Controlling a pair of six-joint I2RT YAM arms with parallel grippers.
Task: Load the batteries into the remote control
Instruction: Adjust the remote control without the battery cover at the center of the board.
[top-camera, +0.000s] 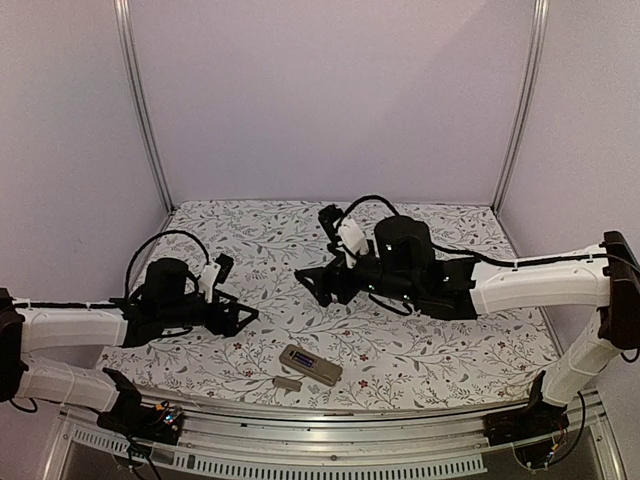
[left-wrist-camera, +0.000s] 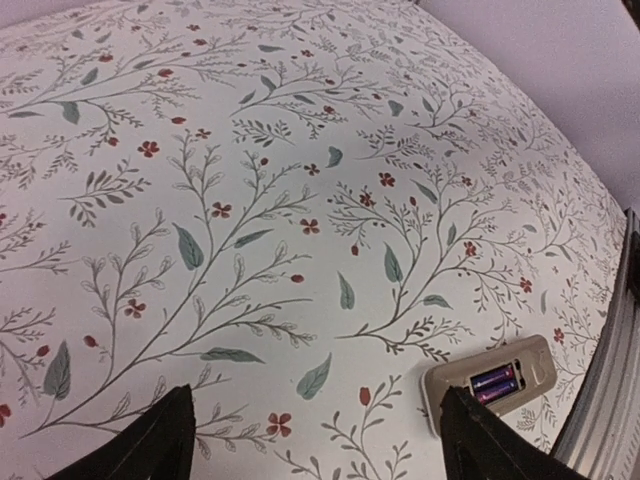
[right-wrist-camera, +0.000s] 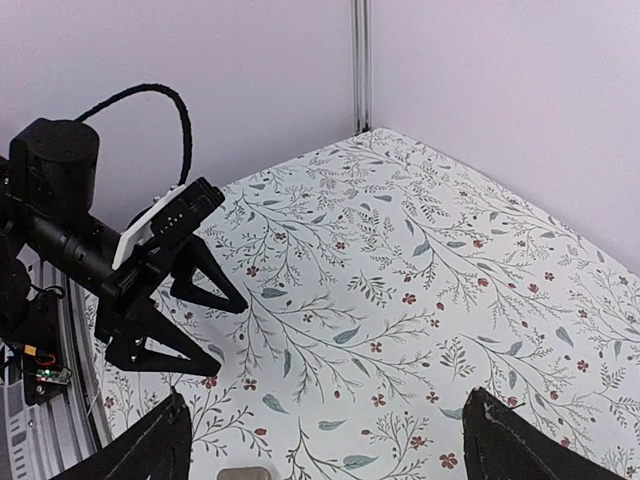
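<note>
The remote control (top-camera: 310, 364) lies back-up near the table's front edge, greyish-tan, its battery recess uncovered. Two purple batteries (left-wrist-camera: 497, 381) sit side by side in that recess; in the top view they show as a dark purple strip (top-camera: 305, 361). The remote (left-wrist-camera: 490, 382) also shows at the lower right of the left wrist view, just beyond the right finger (left-wrist-camera: 490, 445). My left gripper (top-camera: 236, 296) (left-wrist-camera: 315, 450) hovers open and empty to the left of the remote. My right gripper (top-camera: 318, 252) (right-wrist-camera: 325, 450) is open and empty over mid-table, behind the remote.
A small grey-tan piece (top-camera: 288, 383) lies loose just in front of the remote. The floral cloth (top-camera: 440, 340) covers the table. Metal rail (top-camera: 330, 425) along the front edge. The left arm's fingers (right-wrist-camera: 170, 320) show in the right wrist view. A tan corner (right-wrist-camera: 245, 473) peeks in below.
</note>
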